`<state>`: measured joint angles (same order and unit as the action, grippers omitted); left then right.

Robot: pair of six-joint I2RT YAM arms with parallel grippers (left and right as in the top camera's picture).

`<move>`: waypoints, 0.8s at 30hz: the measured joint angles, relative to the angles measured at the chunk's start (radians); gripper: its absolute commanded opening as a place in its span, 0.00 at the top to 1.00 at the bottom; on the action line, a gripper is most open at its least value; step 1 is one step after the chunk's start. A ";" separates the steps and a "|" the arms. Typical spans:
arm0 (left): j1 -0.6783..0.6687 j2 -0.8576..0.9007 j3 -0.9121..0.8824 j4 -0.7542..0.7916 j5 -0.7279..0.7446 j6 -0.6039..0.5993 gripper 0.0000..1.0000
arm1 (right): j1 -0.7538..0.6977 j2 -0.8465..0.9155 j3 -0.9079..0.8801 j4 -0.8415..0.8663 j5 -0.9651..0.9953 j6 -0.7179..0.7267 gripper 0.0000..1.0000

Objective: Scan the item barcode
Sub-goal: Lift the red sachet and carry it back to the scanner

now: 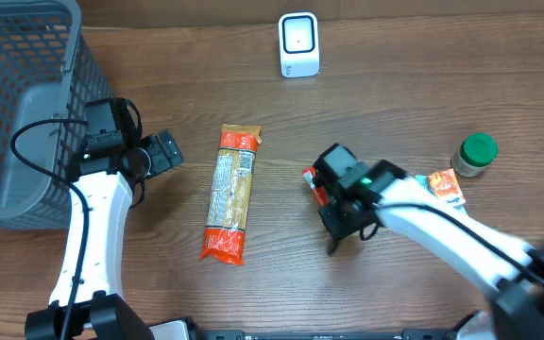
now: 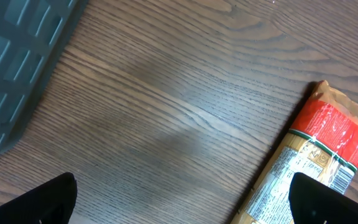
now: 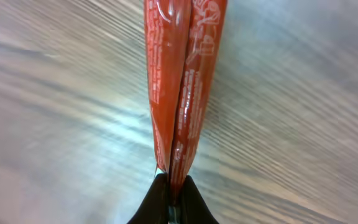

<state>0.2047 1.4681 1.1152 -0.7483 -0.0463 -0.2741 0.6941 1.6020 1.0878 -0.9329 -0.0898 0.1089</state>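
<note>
Below the white scanner (image 1: 298, 44) on the worktop (image 1: 395, 85) lies a pasta packet (image 1: 230, 194). Lower left, the left end effector (image 1: 165, 151) gapes apart. Lower right, the right end effector (image 3: 171, 186) is clamped on the edge of a red sachet (image 3: 180, 81); such a thin pinch could slip, hiding the barcode.

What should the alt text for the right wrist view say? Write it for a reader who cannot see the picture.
The right gripper, at the bottom edge, is shut on the near end of a thin red packet with white print, which runs up out of frame. Behind it lies a blurred wooden table.
</note>
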 measured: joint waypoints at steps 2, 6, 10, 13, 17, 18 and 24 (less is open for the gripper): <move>0.000 0.000 0.000 0.000 0.000 0.000 0.00 | 0.000 -0.088 0.000 -0.018 -0.009 -0.045 0.96; 0.000 0.000 0.000 0.000 0.000 0.000 0.00 | 0.000 -0.248 0.000 -0.069 -0.109 -0.213 0.96; 0.000 0.000 0.000 0.000 0.000 0.000 0.00 | 0.000 -0.336 0.000 -0.093 -0.196 -0.344 0.96; 0.000 0.000 0.000 0.000 0.000 0.000 0.00 | 0.000 -0.357 0.000 -0.097 -0.209 -0.418 0.97; 0.000 0.000 0.000 0.000 0.000 0.000 0.00 | 0.000 -0.345 0.000 -0.079 -0.127 -0.433 0.97; 0.000 0.000 0.000 0.000 0.000 0.000 0.00 | 0.000 -0.342 0.000 -0.072 -0.099 -0.431 0.97; 0.000 0.000 0.000 0.000 0.000 0.000 0.00 | 0.000 -0.336 0.000 0.063 0.076 -0.423 0.97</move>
<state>0.2047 1.4681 1.1152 -0.7483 -0.0463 -0.2741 0.6941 1.2655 1.0878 -0.8700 -0.0139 -0.3141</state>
